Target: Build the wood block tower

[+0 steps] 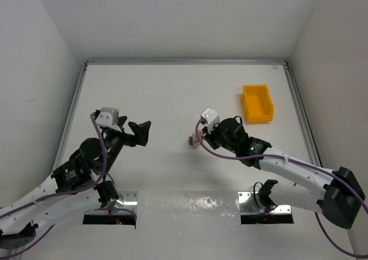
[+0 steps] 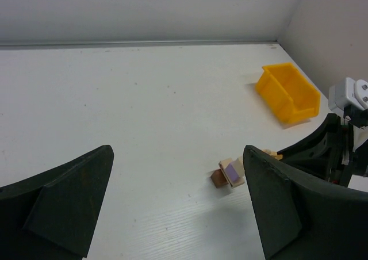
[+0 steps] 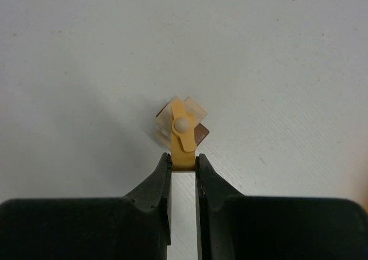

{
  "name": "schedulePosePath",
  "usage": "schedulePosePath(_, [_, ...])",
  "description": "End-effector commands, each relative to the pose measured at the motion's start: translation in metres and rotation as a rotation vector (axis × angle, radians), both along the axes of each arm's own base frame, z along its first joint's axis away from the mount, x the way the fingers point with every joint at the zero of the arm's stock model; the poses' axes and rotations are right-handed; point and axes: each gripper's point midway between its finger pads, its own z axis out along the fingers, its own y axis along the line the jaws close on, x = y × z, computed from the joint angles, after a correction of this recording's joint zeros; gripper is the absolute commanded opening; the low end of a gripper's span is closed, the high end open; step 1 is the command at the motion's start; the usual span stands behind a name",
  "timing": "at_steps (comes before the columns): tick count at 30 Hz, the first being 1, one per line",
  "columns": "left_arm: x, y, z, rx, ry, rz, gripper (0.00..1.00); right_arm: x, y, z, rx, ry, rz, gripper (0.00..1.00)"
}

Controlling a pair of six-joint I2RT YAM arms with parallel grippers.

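A small stack of wood blocks [image 1: 194,140] sits mid-table: light tan blocks on a darker brown one [image 3: 200,134]. It also shows in the left wrist view [image 2: 231,171], tilted, with the brown block [image 2: 218,179] at its left. My right gripper [image 3: 183,159] is shut on a yellow-tan oblong piece [image 3: 184,142] with a round knob. It holds that piece over the top of the stack; whether the two touch I cannot tell. My left gripper [image 2: 177,156] is wide open and empty, left of the stack [image 1: 142,132].
A yellow plastic bin [image 1: 257,103] stands at the back right, also in the left wrist view [image 2: 287,93]. White walls enclose the table on three sides. The right arm [image 1: 287,165] stretches from the near right towards the stack.
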Motion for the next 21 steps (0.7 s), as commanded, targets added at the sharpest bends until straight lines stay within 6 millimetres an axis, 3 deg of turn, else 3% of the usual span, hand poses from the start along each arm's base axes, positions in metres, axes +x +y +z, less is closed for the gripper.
schedulePosePath(1, [0.006,0.003,0.003,-0.009,-0.013,0.031,0.92,0.009,0.005,0.019,0.107,-0.085,-0.037,0.0])
schedulePosePath(14, [0.014,0.004,-0.001,-0.007,-0.003,0.033,0.92,0.007,0.003,0.035,0.222,-0.151,-0.055,0.0])
schedulePosePath(21, [0.014,0.004,-0.002,-0.007,0.001,0.032,0.92,0.005,0.013,0.023,0.223,-0.102,-0.026,0.0])
